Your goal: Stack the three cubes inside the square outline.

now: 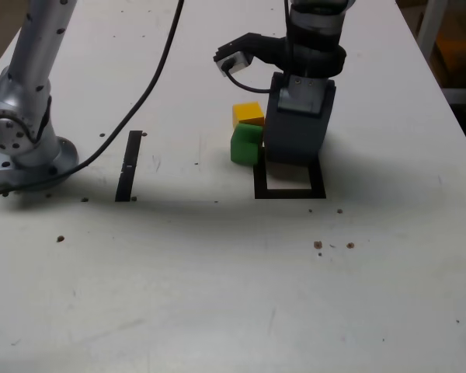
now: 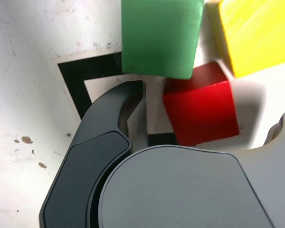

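From the exterior view's left: 1 straight black tape strip, then the green cube overlapping the square outline's tape, with the yellow cube just behind it. Next comes the gripper — jaws apart, low over the outline. The red cube (hidden in that view) sits in the wrist view between the 2 fingers, partly over the outline's tape — so 0 cubes stacked.

dim exterior view | soft shadows on table | wrist view brighter
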Motion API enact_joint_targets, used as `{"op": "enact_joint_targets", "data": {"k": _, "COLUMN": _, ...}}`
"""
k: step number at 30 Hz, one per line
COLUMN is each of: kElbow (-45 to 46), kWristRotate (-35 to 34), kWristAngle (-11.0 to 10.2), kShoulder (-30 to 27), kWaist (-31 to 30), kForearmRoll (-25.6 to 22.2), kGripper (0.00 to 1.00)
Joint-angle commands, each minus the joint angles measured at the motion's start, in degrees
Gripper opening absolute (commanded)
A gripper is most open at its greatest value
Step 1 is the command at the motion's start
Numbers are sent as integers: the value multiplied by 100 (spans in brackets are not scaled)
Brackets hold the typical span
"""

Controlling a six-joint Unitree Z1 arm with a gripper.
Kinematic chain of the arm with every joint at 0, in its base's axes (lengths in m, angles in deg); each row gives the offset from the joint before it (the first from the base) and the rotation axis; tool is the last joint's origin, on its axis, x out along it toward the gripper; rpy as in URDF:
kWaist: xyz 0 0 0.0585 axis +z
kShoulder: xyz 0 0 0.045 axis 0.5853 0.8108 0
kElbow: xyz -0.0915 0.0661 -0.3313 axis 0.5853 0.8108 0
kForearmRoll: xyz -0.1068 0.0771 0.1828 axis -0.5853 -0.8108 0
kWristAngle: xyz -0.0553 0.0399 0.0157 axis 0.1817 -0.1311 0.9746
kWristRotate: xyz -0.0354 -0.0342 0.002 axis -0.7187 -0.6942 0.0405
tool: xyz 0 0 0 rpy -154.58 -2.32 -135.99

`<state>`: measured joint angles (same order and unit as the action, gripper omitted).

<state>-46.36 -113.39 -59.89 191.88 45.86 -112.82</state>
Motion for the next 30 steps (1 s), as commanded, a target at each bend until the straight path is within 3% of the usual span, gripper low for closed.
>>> {"op": "enact_joint_targets", "data": {"k": 1, "kElbow": 61, "kWristRotate": 30, "kWristAngle": -15, "kShoulder": -47, "kWaist": 32, "kForearmRoll": 21, "kGripper": 98}}
{"op": "enact_joint_targets", "data": {"k": 6, "kElbow": 221, "kWristRotate": 94, "kWristAngle": 12, "kShoulder": -56, "kWaist": 85, "kForearmRoll": 142, "kGripper": 93}}
{"op": "enact_joint_targets", "data": {"k": 19, "kElbow": 57, "kWristRotate": 409, "kWristAngle": 328, "kShoulder": 56, "kWaist": 149, "kForearmRoll": 41, "kGripper": 63}}
{"op": "enact_joint_targets", "data": {"k": 30, "kElbow": 31, "kWristRotate": 413, "kWristAngle": 159, "kShoulder": 89, "kWaist": 189, "kForearmRoll": -20, "kGripper": 54}}
